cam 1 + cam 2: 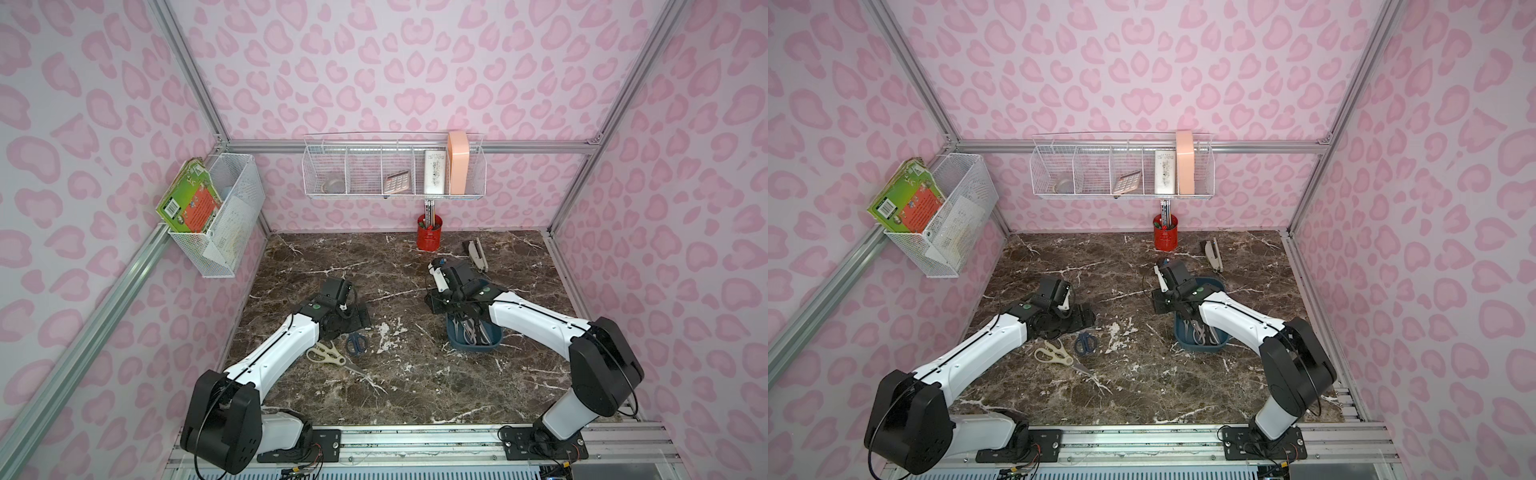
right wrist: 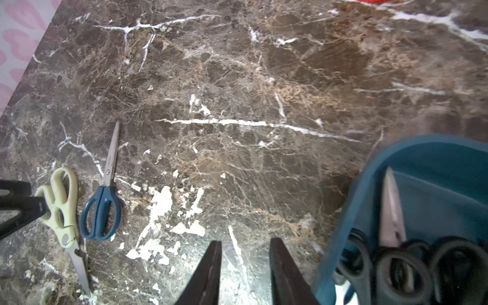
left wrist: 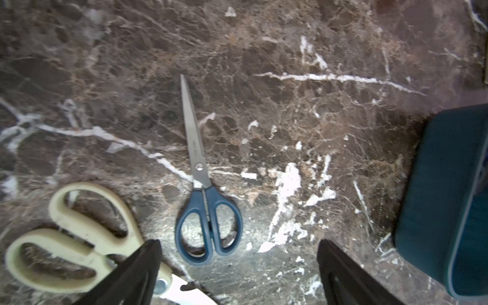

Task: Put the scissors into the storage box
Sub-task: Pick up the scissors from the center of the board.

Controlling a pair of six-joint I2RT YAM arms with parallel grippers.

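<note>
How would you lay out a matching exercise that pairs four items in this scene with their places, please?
Items:
1. navy-handled scissors
2. black-handled scissors
3. stapler
4. calculator

Places:
A. in the wire basket on the back wall
B. inside the storage box
C. on the table, beside the cream-handled shears
D. on the table, near the red pen cup

Pairs: 1-C, 2-B, 3-D, 4-A

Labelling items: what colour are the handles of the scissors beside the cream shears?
Navy blue; scissors clearest in left wrist view.
</note>
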